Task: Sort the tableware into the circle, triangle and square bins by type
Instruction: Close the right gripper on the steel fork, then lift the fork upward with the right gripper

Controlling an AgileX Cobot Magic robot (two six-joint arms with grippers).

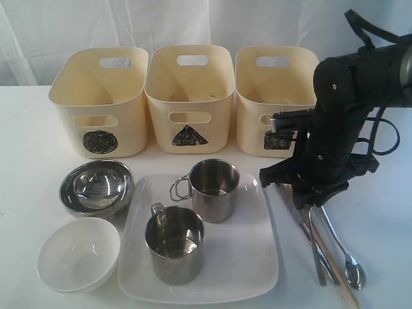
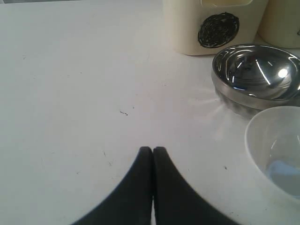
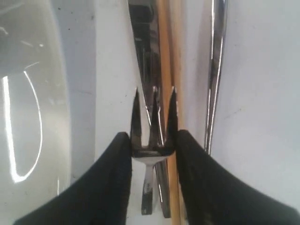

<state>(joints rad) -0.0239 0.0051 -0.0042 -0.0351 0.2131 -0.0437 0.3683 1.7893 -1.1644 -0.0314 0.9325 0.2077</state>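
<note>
A: Near edge of the surface?

B: A small white bowl (image 1: 78, 253) toward the near left corner. A square plate (image 1: 257, 270) at the middle of the near edge carries the near mug (image 1: 175, 244) and, behind it, the far mug (image 1: 214, 190), both upright. Spoon (image 1: 354, 273) and chopsticks (image 3: 164, 56) lie lengthwise toward the near right corner, just beside the plate.

A: Right claw (image 3: 152, 140)?

B: It is pinching the fork (image 3: 152, 117) at the base of the tines, one finger on each side, directly over the chopsticks.

A: Left claw (image 2: 152, 150)?

B: Pressed together, holding nothing. It is over bare surface (image 2: 70, 93), apart from both bowls.

A: Farther back?

B: A steel bowl (image 1: 96, 188) sits behind the white bowl, touching or nearly so. Along the far edge, side by side, stand the circle bin (image 1: 100, 103), triangle bin (image 1: 188, 96) and square bin (image 1: 273, 96).
</note>
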